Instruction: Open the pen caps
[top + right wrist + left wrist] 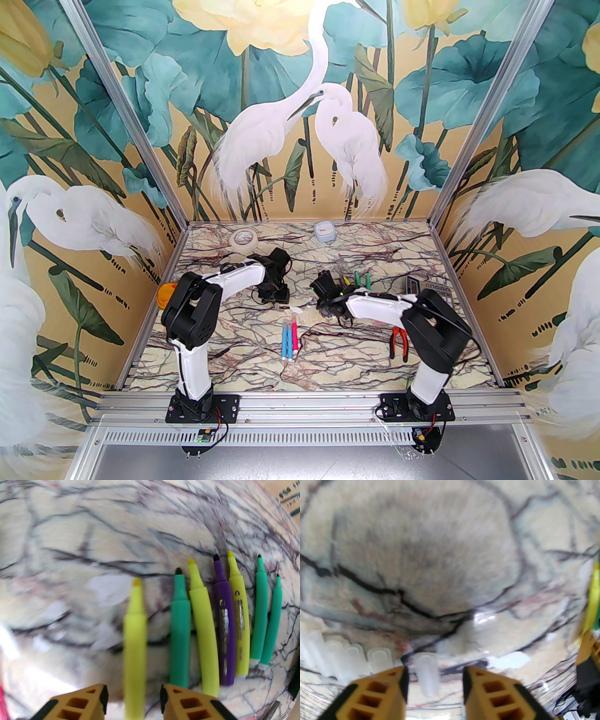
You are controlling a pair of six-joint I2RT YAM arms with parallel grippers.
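My left gripper (pixel 436 670) is open and low over the marble table (pixel 431 557). A clear-whitish pen cap (pixel 427 675) lies loose in the gap between its fingers. Several more clear caps (pixel 354 659) stand in a row to its left. My right gripper (pixel 133 688) is open too. A blurred, uncapped yellow marker (pixel 135 644) runs between its fingers with room on both sides. Beside it lies a row of uncapped markers: green (pixel 179 630), yellow (pixel 205 634), purple (pixel 225 632), yellow (pixel 239 625) and two green (pixel 259 611). Two blue markers (pixel 284 342) and a pink marker (pixel 294 338) lie mid-table.
Red-handled pliers (pixel 398 341) lie beside the right arm, with a grey keypad device (pixel 429 287) behind them. A tape roll (pixel 242 239) and a pale blue box (pixel 324 232) sit at the back. An orange object (pixel 165 295) is at the left edge.
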